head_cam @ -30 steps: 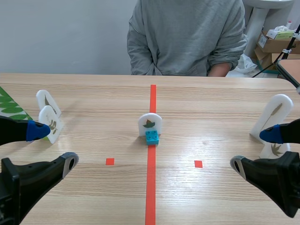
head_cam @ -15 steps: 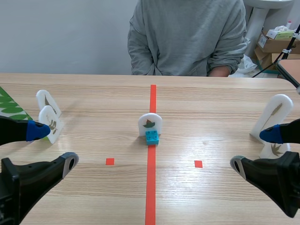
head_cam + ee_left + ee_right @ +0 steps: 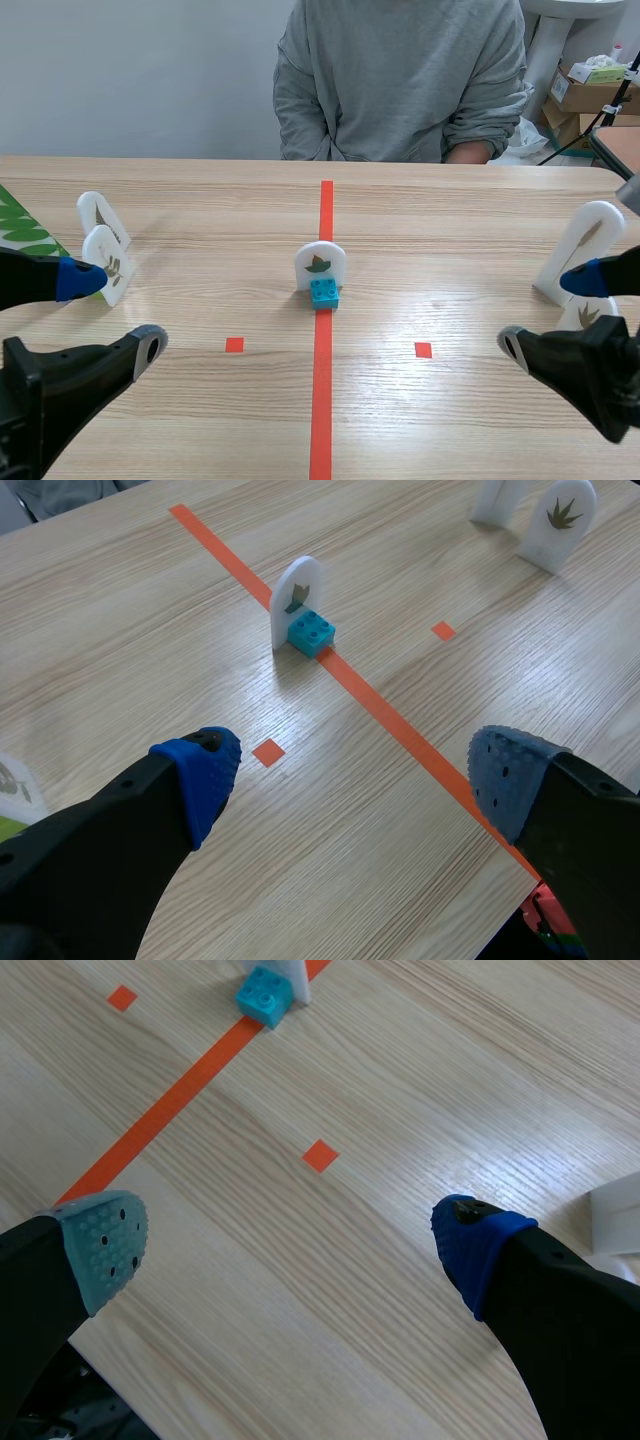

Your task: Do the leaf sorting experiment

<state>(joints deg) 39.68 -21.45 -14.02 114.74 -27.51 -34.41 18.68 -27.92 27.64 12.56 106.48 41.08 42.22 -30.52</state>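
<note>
Centrally in the scene view, a white arched card with a green leaf picture (image 3: 320, 265) stands on the orange-red tape line, a small turquoise toy brick (image 3: 324, 292) touching its front. Both claws are released, empty: the left gripper (image 3: 118, 314) at lower left beside 2 white leaf cards (image 3: 112, 258), the right gripper (image 3: 547, 312) at lower right beside 2 white arched stands (image 3: 590, 235).

We are holding our left gripper (image 3: 355, 775) with its fingers partly open above the wooden table (image 3: 130, 630), nothing lying between the blue pads (image 3: 205, 772). Ahead, a white arched card (image 3: 297, 588) bearing a leaf is standing on the orange tape line (image 3: 400, 725), with a blue brick (image 3: 311, 633) sitting against its base. Far beyond it, two more white cards (image 3: 557, 522) are standing near each other.
</note>
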